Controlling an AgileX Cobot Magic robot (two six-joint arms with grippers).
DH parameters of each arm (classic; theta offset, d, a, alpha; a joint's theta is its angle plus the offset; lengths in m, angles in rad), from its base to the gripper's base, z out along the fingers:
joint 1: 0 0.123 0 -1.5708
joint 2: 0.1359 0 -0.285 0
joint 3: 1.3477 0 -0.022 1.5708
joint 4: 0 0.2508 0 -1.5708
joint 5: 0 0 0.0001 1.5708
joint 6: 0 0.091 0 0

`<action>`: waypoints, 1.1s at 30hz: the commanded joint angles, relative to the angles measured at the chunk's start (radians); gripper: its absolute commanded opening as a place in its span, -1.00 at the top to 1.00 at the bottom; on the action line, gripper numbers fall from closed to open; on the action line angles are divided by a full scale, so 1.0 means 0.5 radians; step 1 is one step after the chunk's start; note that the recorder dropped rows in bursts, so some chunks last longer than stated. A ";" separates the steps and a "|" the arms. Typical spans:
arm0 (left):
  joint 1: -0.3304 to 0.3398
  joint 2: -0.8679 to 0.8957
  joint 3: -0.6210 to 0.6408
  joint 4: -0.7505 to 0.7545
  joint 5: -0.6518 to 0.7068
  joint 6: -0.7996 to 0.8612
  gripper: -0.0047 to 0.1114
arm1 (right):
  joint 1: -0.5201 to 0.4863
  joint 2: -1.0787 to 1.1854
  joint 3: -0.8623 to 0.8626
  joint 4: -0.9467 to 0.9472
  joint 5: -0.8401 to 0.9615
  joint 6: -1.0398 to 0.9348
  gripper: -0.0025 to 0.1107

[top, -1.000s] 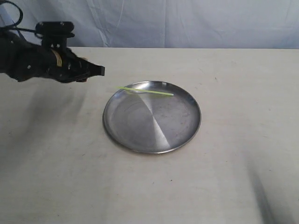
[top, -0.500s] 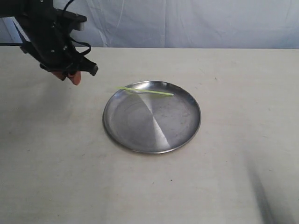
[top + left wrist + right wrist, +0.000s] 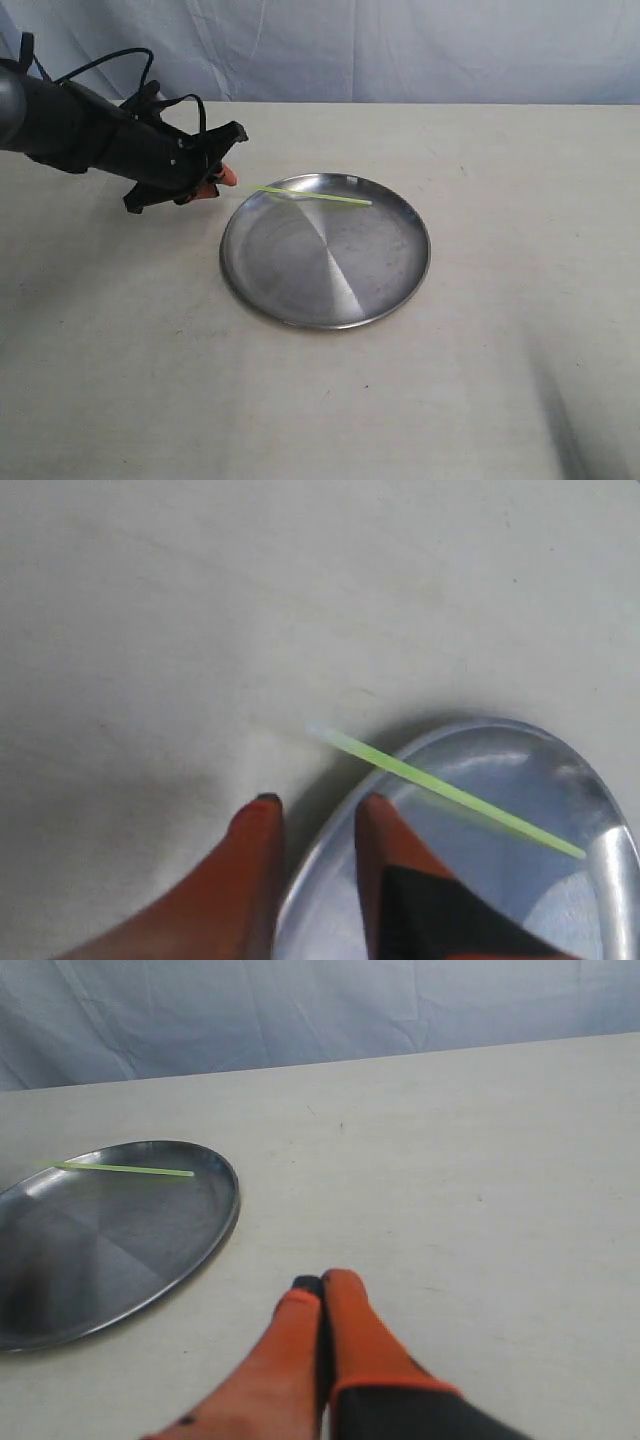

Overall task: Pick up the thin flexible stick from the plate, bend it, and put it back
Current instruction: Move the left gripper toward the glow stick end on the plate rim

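Found the left tool (image 3: 222, 177) low over the surface (image 3: 480, 380), angled down at the far-left edge of the plate (image 3: 325, 324) as the exterior view had it. Saw its orange fingers (image 3: 245, 870) parted by a narrow gap and gripping nothing. From the left wrist view, made out one fingertip over the bare surface just outside the rim and the other just inside it, above the steel. Could not tell whether either tip touched anything. Spotted the stick (image 3: 312, 195) right ahead of those tips, close to them but apart: thin, pale yellow-green, straight. Lay across the far part of the plate, with one end poking a little past the rim on the left tool's side and the other end resting inside the dish. Traced black cables (image 3: 110, 62) looping above the dark arm behind the tool. Saw the right tool (image 3: 320, 1286) only in its own wrist view, fingers pressed together with no gap and nothing caught in them, above the open surface and well apart from the plate's rim. Noted the plate as round, shallow and shiny grey, sitting flat near the middle of the pale surface. Beyond the surface's far edge, made out a creased bluish cloth (image 3: 400, 50).
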 commanded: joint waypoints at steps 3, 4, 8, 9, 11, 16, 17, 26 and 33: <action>-0.003 -0.006 0.033 -0.627 -0.038 0.754 0.38 | -0.006 -0.012 0.008 -0.013 -0.017 -0.005 0.96; -0.003 -0.006 0.033 -0.627 -0.038 0.755 0.26 | -0.006 -0.012 0.008 -0.010 -0.017 -0.005 0.96; 0.016 0.019 0.033 -0.697 0.000 0.723 -0.11 | -0.006 -0.012 0.008 -0.010 -0.017 -0.005 0.96; 0.016 0.030 0.033 -0.722 0.003 0.723 -0.10 | -0.006 -0.012 0.008 -0.010 -0.017 -0.005 0.96; 0.016 0.063 0.033 -0.802 0.056 0.738 -0.06 | -0.006 -0.012 0.008 -0.010 -0.017 -0.005 0.96; 0.016 0.150 0.033 -1.058 0.066 0.994 -0.04 | -0.006 -0.012 0.008 -0.010 -0.017 -0.005 0.96; 0.016 0.156 0.033 -1.058 0.090 1.066 -0.04 | -0.006 -0.012 0.008 -0.010 -0.017 -0.005 0.96; 0.016 0.159 -0.054 -1.058 0.095 1.076 -0.04 | -0.006 -0.012 0.008 -0.010 -0.017 -0.005 0.96; 0.016 0.245 -0.083 -1.058 0.134 1.052 -0.04 | -0.006 -0.012 0.008 -0.010 -0.027 -0.005 0.96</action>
